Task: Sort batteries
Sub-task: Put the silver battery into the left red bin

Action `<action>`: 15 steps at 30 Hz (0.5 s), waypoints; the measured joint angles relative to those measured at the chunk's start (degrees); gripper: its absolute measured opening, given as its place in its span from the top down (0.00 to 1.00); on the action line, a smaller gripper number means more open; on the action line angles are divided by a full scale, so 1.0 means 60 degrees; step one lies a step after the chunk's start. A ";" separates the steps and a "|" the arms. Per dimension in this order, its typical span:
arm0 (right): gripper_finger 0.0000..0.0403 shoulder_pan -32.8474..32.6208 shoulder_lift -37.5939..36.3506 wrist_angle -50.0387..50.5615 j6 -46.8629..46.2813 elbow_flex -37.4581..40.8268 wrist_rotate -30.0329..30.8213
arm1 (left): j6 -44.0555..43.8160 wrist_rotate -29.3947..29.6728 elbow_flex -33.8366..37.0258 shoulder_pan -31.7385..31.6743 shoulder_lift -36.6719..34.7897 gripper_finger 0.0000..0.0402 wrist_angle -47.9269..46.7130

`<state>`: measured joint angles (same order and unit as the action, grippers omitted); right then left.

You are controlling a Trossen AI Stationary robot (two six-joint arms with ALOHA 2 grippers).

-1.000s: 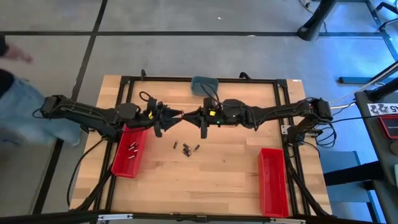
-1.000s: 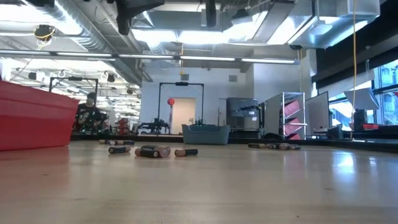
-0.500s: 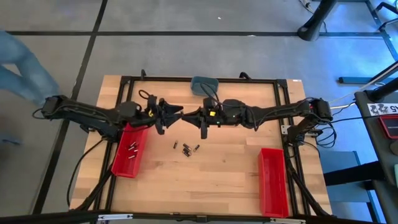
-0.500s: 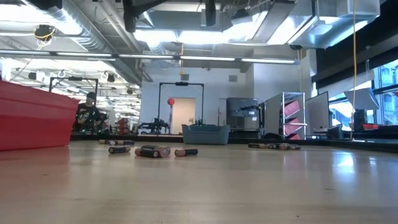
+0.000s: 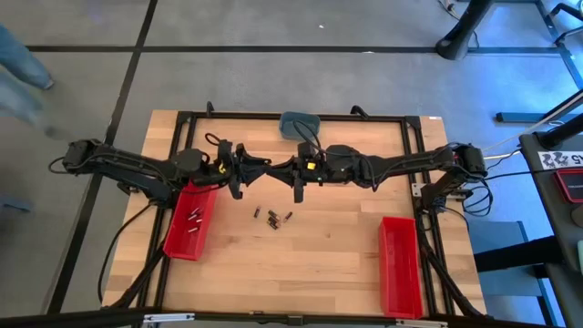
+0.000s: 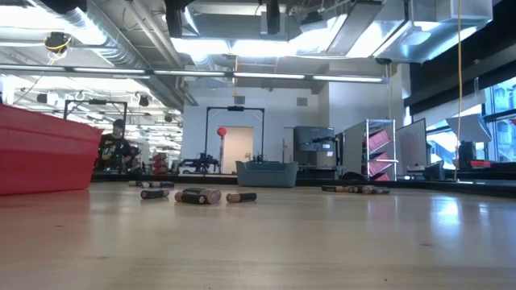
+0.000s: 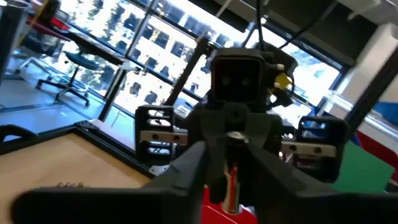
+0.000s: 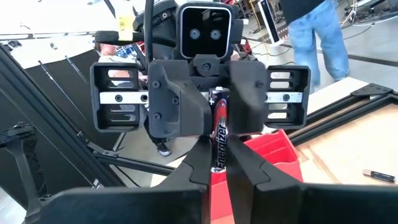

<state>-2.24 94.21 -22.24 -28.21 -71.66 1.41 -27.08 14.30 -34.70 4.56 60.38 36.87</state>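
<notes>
Both arms meet high over the table's middle. A black and red battery [image 8: 219, 134] spans the short gap between them. My right gripper [image 8: 219, 163] is shut on one end and my left gripper [image 7: 231, 167] has come up against the other end. In the high view they stand tip to tip, left gripper [image 5: 263, 168] and right gripper [image 5: 277, 169]. Several loose batteries [image 5: 273, 217] lie on the wooden table below them, and they show in the low view too [image 6: 198, 196]. A few batteries [image 5: 194, 219] lie in the left red bin [image 5: 178, 239]. My left gripper is closing its two fingers around the battery's end [image 8: 217, 99], coming level from the table's left. The battery lies along the fingers, clear of the table. My right gripper pinches the battery's other end [image 8: 219, 155] between its two fingers, level from the table's right. The battery sticks out forward along the fingers toward the left gripper, lifted clear.
A second long red bin [image 5: 399, 264] stands at the near right. A grey-blue dish [image 5: 299, 124] sits at the far edge's middle. More batteries [image 6: 355, 189] lie farther right in the low view. A black frame [image 5: 273, 117] rims the table. A person stands beyond the table [image 8: 320, 37].
My left gripper has edged toward the right gripper and its fingers have drawn in from wide open toward the battery's free end. The right gripper has kept still with the battery. A person beyond the table's left edge has moved away.
</notes>
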 joint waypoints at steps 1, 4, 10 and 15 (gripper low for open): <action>0.93 0.0000 0.0000 0.0004 0.0000 0.0000 0.0000 | 0.0067 -0.0151 0.0000 0.0000 0.0000 0.83 0.0015; 0.90 0.0000 0.0000 0.0037 0.0000 0.0004 -0.0002 | 0.0235 -0.0346 0.0000 0.0019 -0.0032 0.95 -0.0005; 0.77 0.0025 -0.0043 0.0726 0.0000 -0.0004 -0.0018 | 0.0960 -0.0347 -0.0468 0.0062 -0.0331 0.94 -0.0847; 0.65 0.0464 -0.0565 0.2208 -0.0032 0.0011 0.0015 | 0.1914 -0.0285 -0.1876 0.0080 -0.0851 0.94 -0.4037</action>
<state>0.54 90.82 -8.99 -28.40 -71.59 1.50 -15.60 12.59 -45.96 5.04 55.28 12.65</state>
